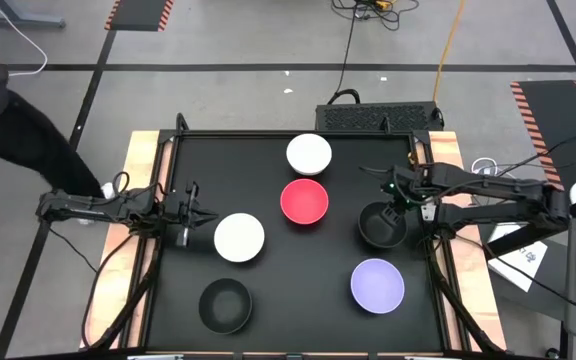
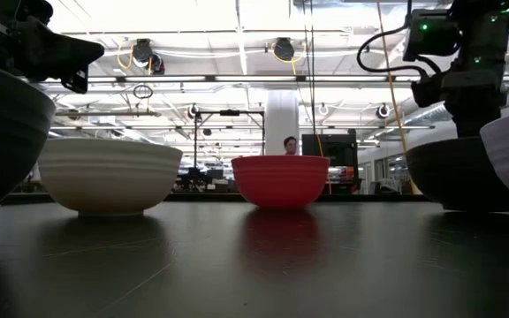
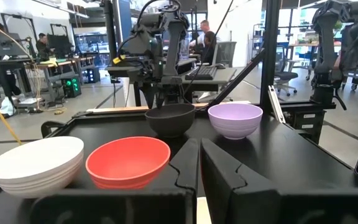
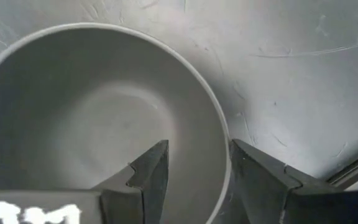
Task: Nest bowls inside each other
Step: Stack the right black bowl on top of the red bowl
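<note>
Six bowls stand upright on the black table: a white bowl (image 1: 309, 153) at the far side, a red bowl (image 1: 304, 201), a second white bowl (image 1: 239, 238), a black bowl (image 1: 225, 304) near the front, another black bowl (image 1: 382, 225) and a lavender bowl (image 1: 377, 284). My right gripper (image 4: 197, 177) is open and points down at the right black bowl's far-right rim (image 4: 221, 155). One finger is inside the rim and one outside, with a gap only to the inside one. My left gripper (image 1: 193, 215) is shut and hovers just left of the second white bowl.
Raised table edges (image 1: 438, 270) run close to the right black and lavender bowls. A dark box (image 1: 378, 117) sits beyond the far edge. People are in the room beyond the table. Open tabletop lies between the near black bowl and the lavender bowl.
</note>
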Action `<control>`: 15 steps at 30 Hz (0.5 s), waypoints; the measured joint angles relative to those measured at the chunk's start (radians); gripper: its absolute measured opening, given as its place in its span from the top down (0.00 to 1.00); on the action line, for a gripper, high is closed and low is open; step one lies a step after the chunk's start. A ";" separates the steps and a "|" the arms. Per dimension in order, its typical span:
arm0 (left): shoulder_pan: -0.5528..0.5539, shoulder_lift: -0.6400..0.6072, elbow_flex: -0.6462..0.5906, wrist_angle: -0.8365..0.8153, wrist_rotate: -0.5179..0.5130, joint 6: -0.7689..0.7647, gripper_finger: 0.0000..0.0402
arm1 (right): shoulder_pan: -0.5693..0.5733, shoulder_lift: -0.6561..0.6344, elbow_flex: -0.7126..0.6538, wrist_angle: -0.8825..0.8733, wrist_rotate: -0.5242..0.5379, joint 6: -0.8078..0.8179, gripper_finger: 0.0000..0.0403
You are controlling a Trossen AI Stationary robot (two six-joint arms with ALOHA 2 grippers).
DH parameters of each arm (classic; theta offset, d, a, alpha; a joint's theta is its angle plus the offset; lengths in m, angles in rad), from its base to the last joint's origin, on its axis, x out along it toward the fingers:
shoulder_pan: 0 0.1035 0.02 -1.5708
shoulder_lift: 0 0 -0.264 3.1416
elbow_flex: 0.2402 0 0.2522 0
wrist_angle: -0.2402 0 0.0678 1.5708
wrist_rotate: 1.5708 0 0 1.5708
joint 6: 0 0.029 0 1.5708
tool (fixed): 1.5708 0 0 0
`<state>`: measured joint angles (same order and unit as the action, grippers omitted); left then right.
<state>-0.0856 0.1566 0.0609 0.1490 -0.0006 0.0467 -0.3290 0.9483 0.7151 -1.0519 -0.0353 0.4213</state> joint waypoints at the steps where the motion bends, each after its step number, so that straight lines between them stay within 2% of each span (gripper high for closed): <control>1: 0.000 0.000 0.000 0.000 0.000 0.000 0.95 | 0.000 0.006 0.000 0.000 0.000 0.000 0.60; 15: 0.000 0.000 0.000 0.000 0.000 0.000 0.95 | -0.045 0.021 0.000 0.049 0.007 -0.042 0.60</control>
<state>-0.0854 0.1566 0.0611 0.1493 -0.0006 0.0466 -0.3742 0.9695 0.7151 -1.0031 -0.0280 0.3795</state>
